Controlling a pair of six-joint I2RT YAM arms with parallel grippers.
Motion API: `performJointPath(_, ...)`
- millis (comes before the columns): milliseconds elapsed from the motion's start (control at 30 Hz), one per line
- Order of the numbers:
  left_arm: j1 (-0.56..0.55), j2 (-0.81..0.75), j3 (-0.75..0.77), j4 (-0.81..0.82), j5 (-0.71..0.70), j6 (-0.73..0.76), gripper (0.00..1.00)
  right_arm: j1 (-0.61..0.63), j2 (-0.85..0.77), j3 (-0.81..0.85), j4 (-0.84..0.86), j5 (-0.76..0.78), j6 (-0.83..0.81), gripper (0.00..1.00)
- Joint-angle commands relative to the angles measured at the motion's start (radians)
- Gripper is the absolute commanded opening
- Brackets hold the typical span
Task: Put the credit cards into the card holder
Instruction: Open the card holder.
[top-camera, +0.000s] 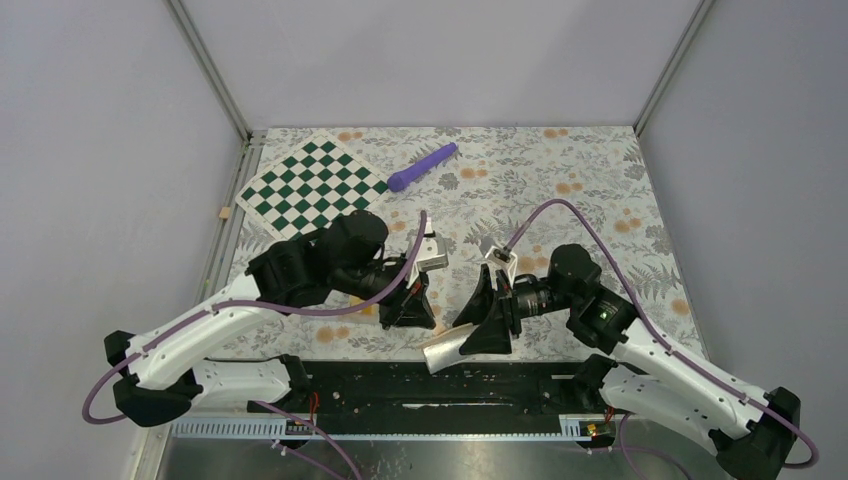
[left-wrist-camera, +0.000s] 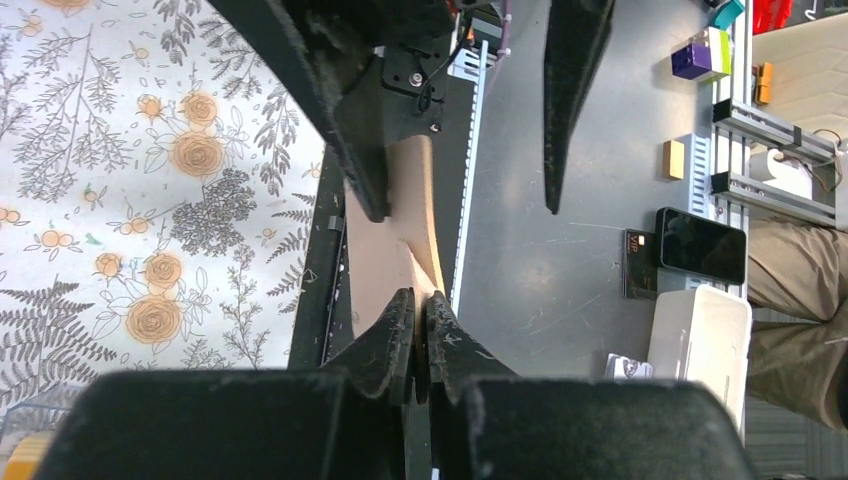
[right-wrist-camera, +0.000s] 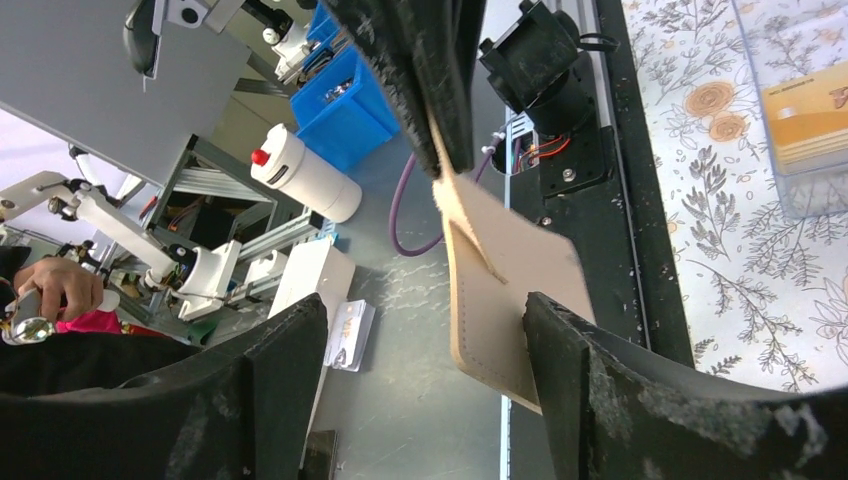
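Observation:
The tan card holder hangs in the air over the table's front rail. My left gripper is shut on one edge of it; in the left wrist view the fingertips pinch the tan leather. My right gripper is open, and its right finger is at the holder's flap, the left finger apart from it. The right gripper's fingers also show in the left wrist view. The orange-yellow credit cards lie in a clear plastic case on the floral cloth, seen in both wrist views.
A green-and-white checkered mat and a purple tube lie at the back of the floral cloth. The black rail runs along the front edge. Beyond it are a blue bin, a white bottle and a phone.

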Motion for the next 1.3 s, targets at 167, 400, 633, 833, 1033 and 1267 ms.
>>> performJointPath(167, -0.002, -0.071, 0.011, 0.139, -0.086, -0.048, 0.0, 0.066, -0.04, -0.006, -0.011, 0.065, -0.008, 0.7)
performJointPath(400, -0.001, -0.062, -0.001, 0.154, -0.071, -0.084, 0.0, 0.109, -0.013, 0.029, -0.069, 0.157, -0.062, 0.56)
performJointPath(633, -0.002, -0.07, -0.01, 0.173, -0.098, -0.091, 0.15, 0.117, 0.006, 0.073, -0.112, 0.23, -0.078, 0.15)
performJointPath(833, -0.002, -0.093, -0.034, 0.193, -0.297, -0.195, 0.99, 0.115, 0.006, 0.13, -0.279, 0.417, -0.064, 0.0)
performJointPath(1033, 0.014, -0.166, -0.118, 0.191, -0.619, -0.416, 0.99, 0.109, -0.071, 0.123, -0.39, 0.693, -0.012, 0.0)
performJointPath(1267, 0.068, -0.345, -0.372, 0.261, -0.699, -0.67, 0.99, -0.059, -0.074, 0.105, -0.46, 0.558, 0.023, 0.0)
